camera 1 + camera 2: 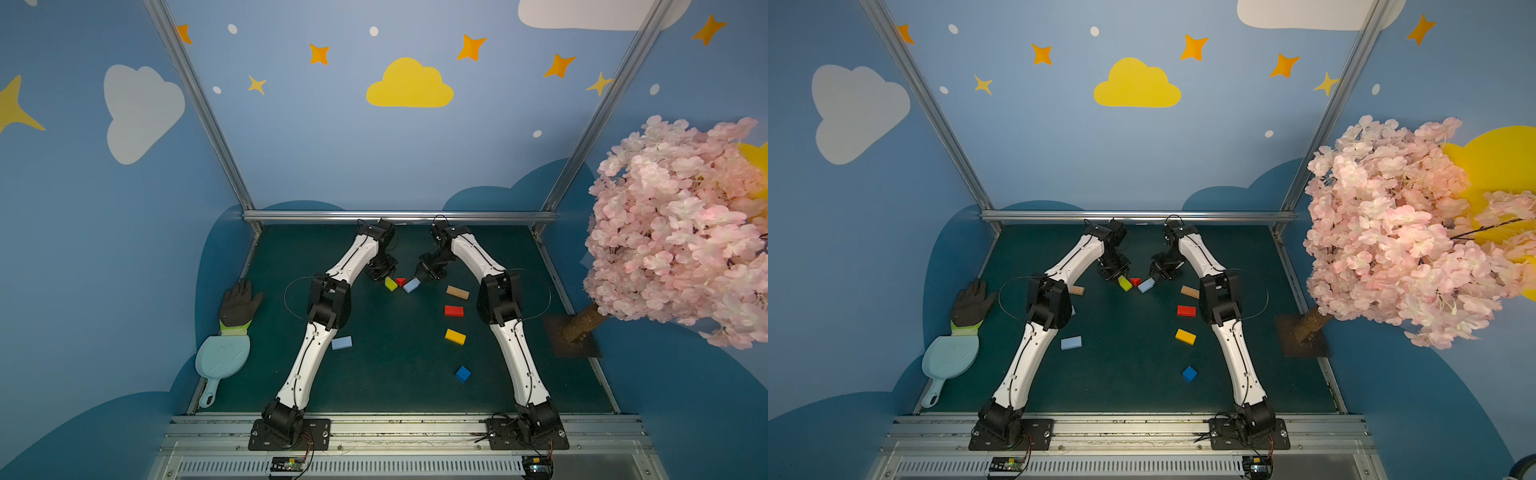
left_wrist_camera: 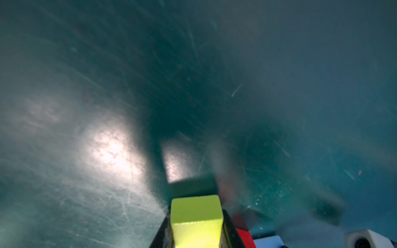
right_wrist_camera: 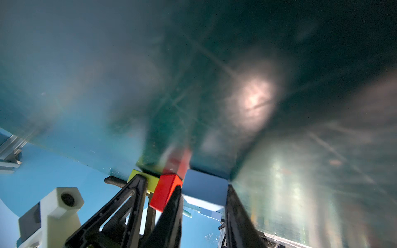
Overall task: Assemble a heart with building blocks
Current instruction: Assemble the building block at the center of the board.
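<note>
**Top views:** the left tool (image 1: 385, 277) and right tool (image 1: 419, 280) meet at the far centre of the worktop (image 1: 395, 390).
- The left tool is clamped on the lime green block (image 1: 390, 284). The right tool is clamped on the light blue block (image 1: 411, 285).
- The red wedge (image 1: 400, 281) sits between the two blocks. Whether it touches them or stands just beside them, I cannot tell.
- On the right, from far to near and all apart, lie the tan block (image 1: 457, 292), red block (image 1: 454, 311), yellow block (image 1: 455, 336) and dark blue cube (image 1: 462, 374).
- The loose light blue block (image 1: 341, 343) lies on the left, just beside the left arm (image 1: 316, 345).
- In a top view, a second tan block (image 1: 1076, 290) is half hidden by that arm.
- My judgement is that only the notch of the heart is started.

**Left wrist:** the jaws pinch the lime green block across its narrow sides, with its end sticking out. The red wedge is just beside it.

**Right wrist:** the jaws are closed on the flat sides of the light blue block. The red wedge is next to it, and the lime green block lies beyond that.

**Handling (judgement):**
- The blocks look small, rigid and light, with smooth painted faces that are likely a bit slippery. They are not fragile.
- Take the rectangles across the short width, on parallel sides and mid-length.
- Take the wedge on its flat parallel faces, never on the slope.
- The cube can be held on any opposite pair of faces.

**Writing:** there are no brands, labels or text readable on the blocks or tools. The walls carry cloud, star and dot decals (image 1: 409, 85).
</note>
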Controlling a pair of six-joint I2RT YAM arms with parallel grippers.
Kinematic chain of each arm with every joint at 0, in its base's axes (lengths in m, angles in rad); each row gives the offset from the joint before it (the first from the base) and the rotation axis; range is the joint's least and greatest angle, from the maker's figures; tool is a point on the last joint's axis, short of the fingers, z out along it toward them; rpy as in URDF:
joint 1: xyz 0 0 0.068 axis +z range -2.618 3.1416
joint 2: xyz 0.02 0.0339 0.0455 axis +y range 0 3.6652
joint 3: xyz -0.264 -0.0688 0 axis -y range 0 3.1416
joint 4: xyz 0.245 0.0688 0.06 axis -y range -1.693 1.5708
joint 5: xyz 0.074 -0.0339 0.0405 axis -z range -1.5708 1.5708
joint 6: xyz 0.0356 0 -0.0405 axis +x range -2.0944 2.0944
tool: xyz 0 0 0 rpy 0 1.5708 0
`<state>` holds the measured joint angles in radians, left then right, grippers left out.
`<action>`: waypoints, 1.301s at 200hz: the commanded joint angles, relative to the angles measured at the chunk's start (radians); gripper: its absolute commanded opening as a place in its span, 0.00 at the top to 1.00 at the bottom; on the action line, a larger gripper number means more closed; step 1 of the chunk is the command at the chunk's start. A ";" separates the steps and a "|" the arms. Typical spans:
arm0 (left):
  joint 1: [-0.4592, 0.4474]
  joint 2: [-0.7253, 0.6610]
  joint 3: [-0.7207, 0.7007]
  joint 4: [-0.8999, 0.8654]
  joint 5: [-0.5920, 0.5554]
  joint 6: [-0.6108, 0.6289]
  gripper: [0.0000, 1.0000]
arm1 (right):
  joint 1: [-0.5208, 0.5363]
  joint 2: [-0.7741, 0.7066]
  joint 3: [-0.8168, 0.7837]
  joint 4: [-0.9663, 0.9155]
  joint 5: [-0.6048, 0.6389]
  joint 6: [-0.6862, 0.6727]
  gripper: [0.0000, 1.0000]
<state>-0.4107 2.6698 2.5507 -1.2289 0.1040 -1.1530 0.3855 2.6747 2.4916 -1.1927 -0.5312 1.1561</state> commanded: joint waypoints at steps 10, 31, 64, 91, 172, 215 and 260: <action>-0.006 0.044 0.006 -0.009 0.010 -0.004 0.85 | -0.004 0.019 -0.019 0.043 0.072 0.008 0.77; -0.005 0.045 0.010 -0.011 0.008 -0.003 0.84 | -0.004 0.017 -0.019 0.048 0.073 0.010 0.77; -0.005 0.047 0.012 -0.011 0.011 -0.006 0.82 | -0.005 0.014 -0.020 0.052 0.074 0.008 0.76; -0.008 0.050 0.014 -0.009 0.014 -0.011 0.81 | -0.006 0.010 -0.023 0.052 0.076 0.005 0.76; -0.011 0.057 0.024 -0.003 0.026 -0.026 0.80 | -0.013 -0.005 -0.033 0.062 0.089 0.005 0.76; -0.015 0.064 0.035 -0.004 0.028 -0.030 0.80 | -0.019 -0.016 -0.051 0.077 0.091 0.005 0.77; -0.014 0.067 0.035 -0.009 0.029 -0.021 0.79 | -0.019 -0.016 -0.052 0.091 0.086 0.011 0.77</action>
<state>-0.4137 2.6854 2.5790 -1.2304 0.1123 -1.1755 0.3809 2.6587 2.4626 -1.1694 -0.5240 1.1679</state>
